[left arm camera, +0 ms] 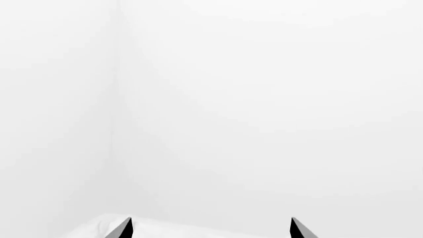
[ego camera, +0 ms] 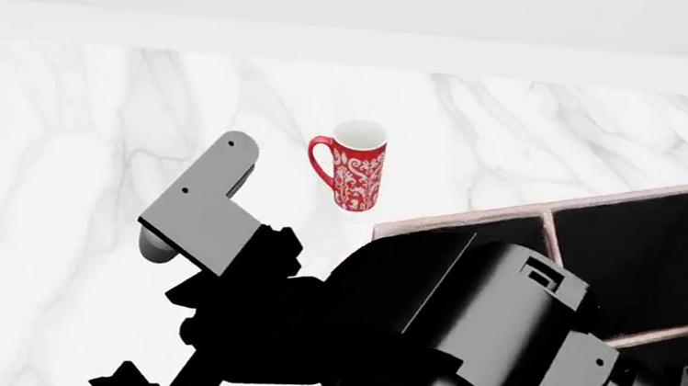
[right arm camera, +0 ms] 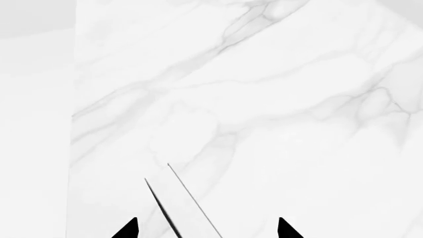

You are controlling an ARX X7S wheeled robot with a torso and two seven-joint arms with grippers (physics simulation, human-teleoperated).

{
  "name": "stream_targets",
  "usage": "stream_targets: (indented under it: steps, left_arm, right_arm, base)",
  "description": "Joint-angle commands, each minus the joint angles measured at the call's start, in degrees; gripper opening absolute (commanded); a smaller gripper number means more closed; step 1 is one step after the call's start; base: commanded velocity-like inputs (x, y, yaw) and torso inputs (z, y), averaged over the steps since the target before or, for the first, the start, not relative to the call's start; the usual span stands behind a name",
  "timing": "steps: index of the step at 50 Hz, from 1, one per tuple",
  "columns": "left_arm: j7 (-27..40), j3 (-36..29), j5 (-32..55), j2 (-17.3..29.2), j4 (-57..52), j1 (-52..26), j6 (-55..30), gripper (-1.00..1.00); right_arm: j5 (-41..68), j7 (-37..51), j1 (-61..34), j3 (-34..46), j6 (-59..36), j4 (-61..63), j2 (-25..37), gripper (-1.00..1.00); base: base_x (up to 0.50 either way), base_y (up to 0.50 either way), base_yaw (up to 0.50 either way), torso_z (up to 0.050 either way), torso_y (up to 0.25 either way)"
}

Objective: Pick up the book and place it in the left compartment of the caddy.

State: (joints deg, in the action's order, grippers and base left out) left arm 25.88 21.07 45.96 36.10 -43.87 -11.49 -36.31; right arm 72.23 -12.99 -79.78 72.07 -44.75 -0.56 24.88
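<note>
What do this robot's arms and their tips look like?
In the head view the arms are chunky, glossy black housings with rounded shells, joined to a flat grey angular bracket. No cables or markings show. In each wrist view the end effector shows only as two pointed black fingertips, left and right.

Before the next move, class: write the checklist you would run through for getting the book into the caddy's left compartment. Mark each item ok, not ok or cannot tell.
1. The book sits between the right pincer tips: ok.
2. Right pincer closed on the book: not ok, gaps show on both sides.
3. Left pincer open and empty: ok.
4. Left compartment of the caddy clear to receive the book: cannot tell, the robot's arm covers it in the head view.
5. Red mug stands apart from the caddy: ok.
</note>
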Motion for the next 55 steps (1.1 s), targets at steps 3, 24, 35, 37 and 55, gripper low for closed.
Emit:
stream_targets:
  steps: [3,24,35,37,55]
  left_arm:
    - [0.1,0.5,0.7,0.2,-0.4,0.2,0.0,1.00]
    - [0.1,0.8,1.3,0.4,-0.9,0.6,0.3,1.00]
    - [0.2,1.0,1.5,0.5,-0.8,0.7,0.4,1.00]
    - [0.3,1.1,1.8,0.6,-0.9,0.6,0.3,1.00]
    - [0.2,1.6,2.1,0.8,-1.3,1.2,0.8,1.00]
  right_arm:
    - [-2.0,-1.4,1.7,1.1,1.8,-3.1,-2.5,1.00]
    - [-4.5,-3.0,3.9,3.3,3.2,-6.2,-5.3,1.00]
    - [-5.2,-4.0,5.1,3.7,4.4,-8.0,-6.8,1.00]
    - [-5.3,-4.0,5.2,3.8,4.6,-8.3,-7.0,1.00]
    - [-8.3,-3.2,7.5,6.1,5.6,-11.6,-9.1,1.00]
  base:
    - [0.00,0.00,0.00,0.000,0.000]
    - [0.00,0.00,0.00,0.000,0.000]
    - [0.00,0.00,0.00,0.000,0.000]
    - [0.00,0.00,0.00,0.000,0.000]
    - [0.00,0.00,0.00,0.000,0.000]
